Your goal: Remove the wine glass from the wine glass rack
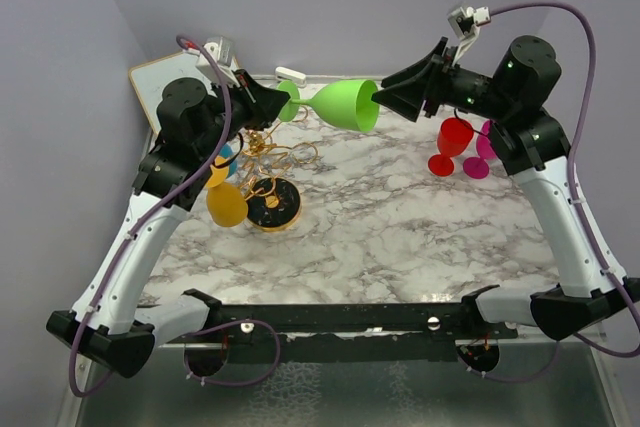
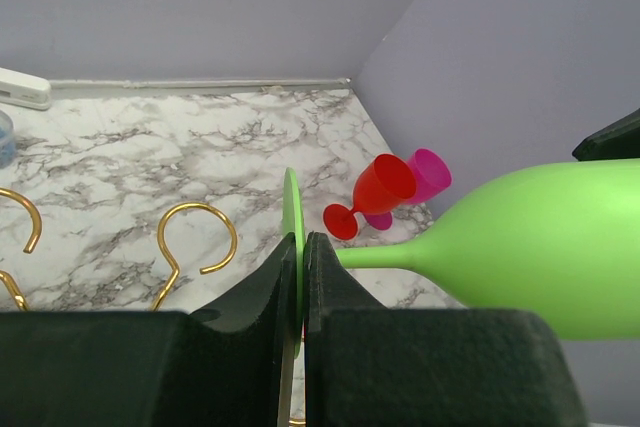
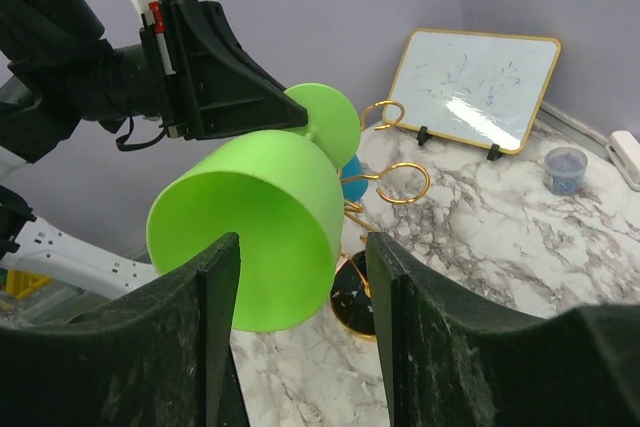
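A green wine glass (image 1: 345,104) hangs sideways in the air above the back of the table. My left gripper (image 1: 278,104) is shut on its round foot (image 2: 292,237); the stem and bowl (image 2: 540,247) point right. My right gripper (image 1: 385,99) is open, its fingers to either side of the bowl's rim (image 3: 255,242) without clamping it. The gold wire rack (image 1: 268,162) on its round black base (image 1: 273,205) stands at the left, with a yellow glass (image 1: 226,203) and a blue one (image 1: 226,159) hanging on it. Empty gold hooks (image 2: 195,242) show below my left gripper.
A red glass (image 1: 450,142) and a magenta glass (image 1: 482,152) stand at the back right of the marble table (image 1: 400,227). A small whiteboard (image 3: 475,87) leans at the back left corner. A small blue cup (image 3: 565,169) and a white object (image 1: 290,75) lie by the back wall.
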### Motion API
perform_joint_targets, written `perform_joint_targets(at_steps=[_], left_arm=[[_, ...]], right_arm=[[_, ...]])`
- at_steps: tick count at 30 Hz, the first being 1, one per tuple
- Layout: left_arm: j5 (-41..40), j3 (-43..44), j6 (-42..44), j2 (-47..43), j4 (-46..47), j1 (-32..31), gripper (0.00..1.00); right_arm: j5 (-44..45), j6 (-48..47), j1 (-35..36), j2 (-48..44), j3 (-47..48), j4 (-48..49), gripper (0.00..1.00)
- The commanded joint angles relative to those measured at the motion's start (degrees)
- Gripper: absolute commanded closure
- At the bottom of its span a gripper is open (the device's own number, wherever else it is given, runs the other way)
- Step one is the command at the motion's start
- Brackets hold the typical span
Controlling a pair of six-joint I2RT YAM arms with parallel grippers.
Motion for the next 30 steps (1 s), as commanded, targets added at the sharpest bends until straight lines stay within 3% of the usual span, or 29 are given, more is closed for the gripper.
perform_joint_targets(at_steps=[1, 11, 15, 20, 26, 29, 30], left_arm=[[2.48, 1.91, -1.18, 0.38, 3.58, 0.30, 1.00], [4.02, 2.64, -2.36, 2.40, 4.69, 0.30, 1.00], [4.16, 2.96, -2.08, 3.13, 4.57, 0.26, 1.00], [3.40, 2.96, -1.08, 3.40, 3.92, 0.30, 0.98], [0.43, 3.37, 0.72, 3.41, 1.86, 0.28, 0.41], [-2.39, 3.32, 2.07, 2.83, 0.58, 0.28, 0.22], [-3.43, 3.17, 2.86, 2.59, 0.11, 0.30, 0.19]], right_arm=[[-1.73, 0.56, -0.12, 0.88, -0.44, 1.18, 0.49], [-1.34, 0.50, -0.14, 3.39, 0.62, 0.47, 0.59], [-0.81, 0.26, -0.13, 3.91, 0.80, 0.23, 0.96], [3.16, -0.26, -0.19, 3.65, 0.93, -1.38, 0.99], [8.57, -0.55, -0.13, 2.00, 1.07, -2.32, 0.99], [13.01, -1.61, -0.13, 1.30, 2.19, -3.81, 0.99], [14.93, -2.15, -0.19, 0.95, 2.59, -4.25, 0.99]])
